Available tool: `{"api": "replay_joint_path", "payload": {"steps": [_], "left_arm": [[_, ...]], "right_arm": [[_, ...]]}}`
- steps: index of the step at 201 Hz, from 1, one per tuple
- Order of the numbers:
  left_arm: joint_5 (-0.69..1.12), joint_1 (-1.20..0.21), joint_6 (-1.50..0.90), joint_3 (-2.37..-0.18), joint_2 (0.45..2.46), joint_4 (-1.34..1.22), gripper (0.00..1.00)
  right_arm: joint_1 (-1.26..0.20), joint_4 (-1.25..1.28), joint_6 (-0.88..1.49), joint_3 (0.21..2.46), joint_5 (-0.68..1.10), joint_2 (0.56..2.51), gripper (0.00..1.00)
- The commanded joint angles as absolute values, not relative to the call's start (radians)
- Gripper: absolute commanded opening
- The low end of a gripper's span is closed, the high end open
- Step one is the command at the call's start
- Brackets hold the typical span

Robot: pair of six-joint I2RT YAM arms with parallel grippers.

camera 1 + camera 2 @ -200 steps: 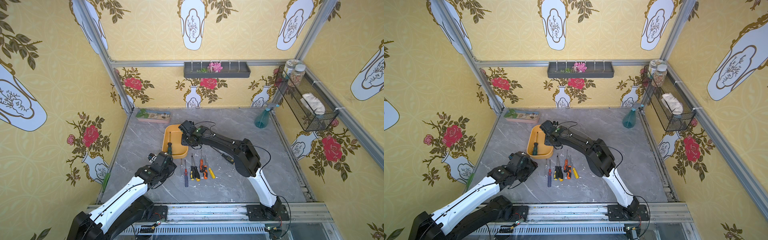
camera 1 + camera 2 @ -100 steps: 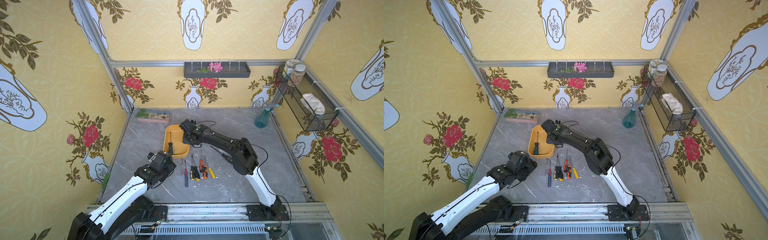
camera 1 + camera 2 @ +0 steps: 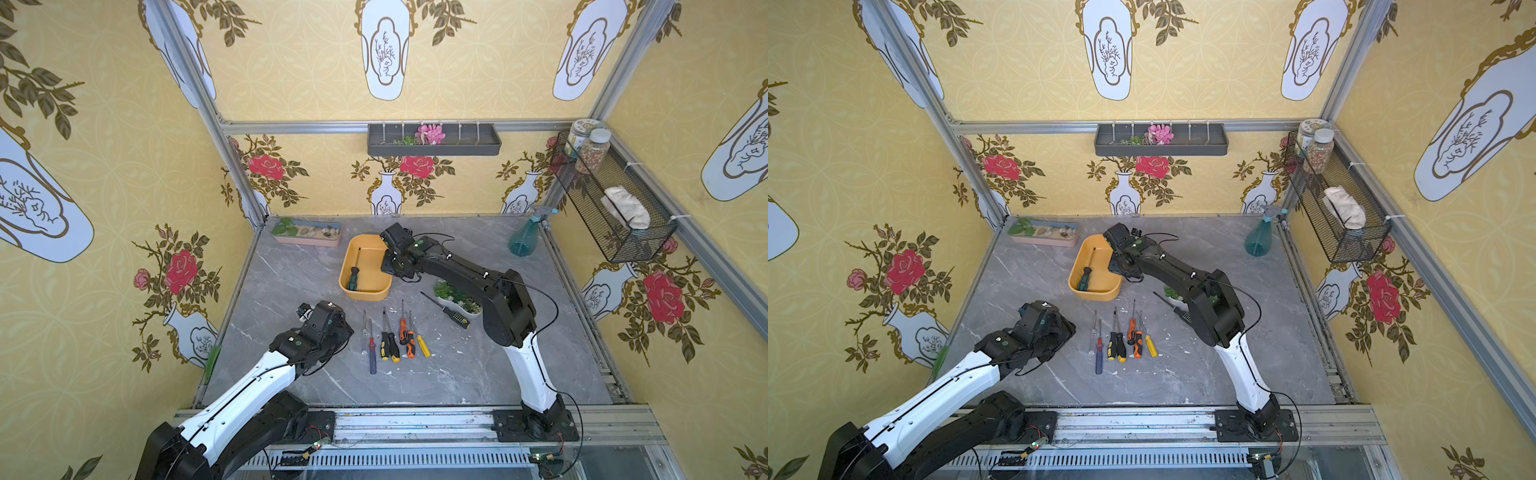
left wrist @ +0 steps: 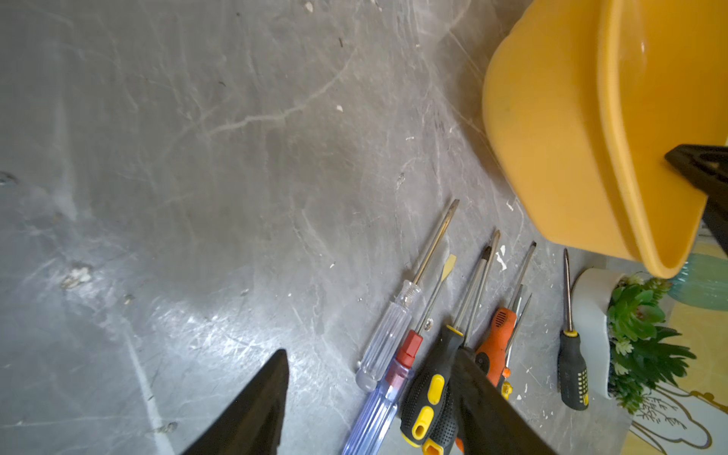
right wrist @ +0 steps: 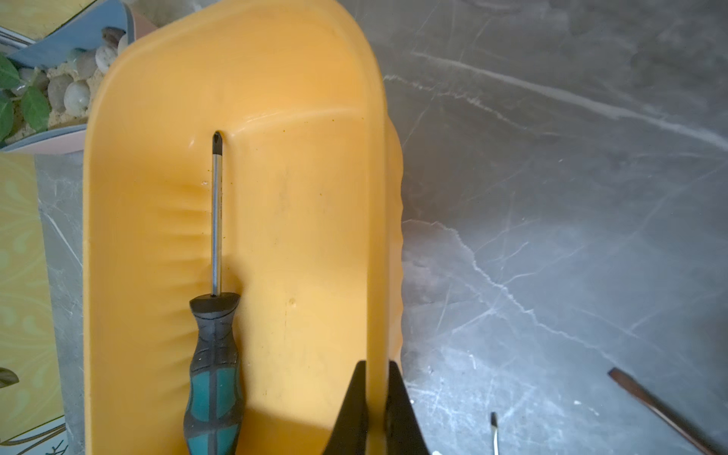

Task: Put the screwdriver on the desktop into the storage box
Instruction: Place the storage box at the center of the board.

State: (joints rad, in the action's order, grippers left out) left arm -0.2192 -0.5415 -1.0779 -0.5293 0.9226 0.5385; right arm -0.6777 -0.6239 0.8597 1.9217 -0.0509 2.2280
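In a top view: storage box (image 3: 365, 296) on bench (image 3: 291, 270); teal-handled screwdriver (image 3: 354, 277) already inside; loose screwdrivers (image 3: 390, 340) in a row on the bench.

Right wrist view: your right tool (image 5: 376, 364), parted a second ago, now pinches the box's side wall, so judge this a box adjustment, not a pick.

Left wrist view: left tool (image 4: 370, 354) open, empty, above that row.

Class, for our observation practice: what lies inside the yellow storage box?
One teal-handled screwdriver lies flat on the storage box floor. The right gripper, shut on the rim, covers a small part of the wall.
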Motion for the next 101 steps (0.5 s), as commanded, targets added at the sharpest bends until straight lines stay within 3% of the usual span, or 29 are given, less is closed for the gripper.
{"api": "replay_joint_path", "payload": {"steps": [1,53,64,86,101], "left_arm": [[-0.169,-0.540,-1.018,-0.538,0.962,0.486,0.67],[-0.103,-0.538,-0.947,-0.554,1.052,0.428,0.64],[-0.089,-0.538,-0.938,-0.551,1.066,0.416,0.64],[-0.064,-0.538,-0.924,-0.551,1.097,0.395,0.63],[-0.048,-0.539,-0.914,-0.555,1.119,0.388,0.62]], "right_arm": [[-0.646,-0.585,0.782,1.887,0.008,2.217,0.00],[-0.577,-0.593,0.677,1.836,0.051,2.232,0.01],[-0.568,-0.593,0.660,1.828,0.055,2.233,0.13],[-0.563,-0.595,0.634,1.825,0.062,2.220,0.50],[-0.563,-0.602,0.621,1.830,0.053,2.192,0.61]]}}
